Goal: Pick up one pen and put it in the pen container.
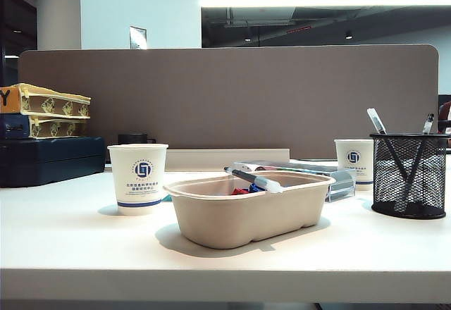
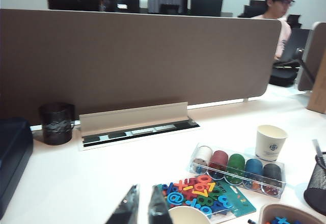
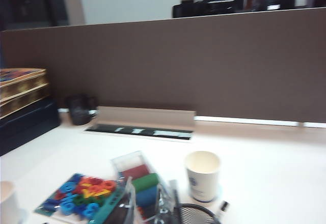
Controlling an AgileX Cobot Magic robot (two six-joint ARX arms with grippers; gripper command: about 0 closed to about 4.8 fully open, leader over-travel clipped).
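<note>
Whitish-silver stick pen (image 1: 255, 179) is lying across the beige pulp tray (image 1: 246, 215) — left end effector (image 2: 143, 208), slightly apart, should be descending squarely; right end effector (image 3: 145, 203), also slightly apart, is hovering well back from the black mesh pen container (image 1: 409, 176).

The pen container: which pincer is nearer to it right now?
Right. The right pincer hangs well back from the pen container's rim. The left pincer is farther, held back from the colourful letter set, the container at that view's edge.

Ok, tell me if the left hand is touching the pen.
Apart. The exterior view shows the pen lying across the tray with nothing near it; the left hand and right hand hang back, seen only in wrist views.
</note>
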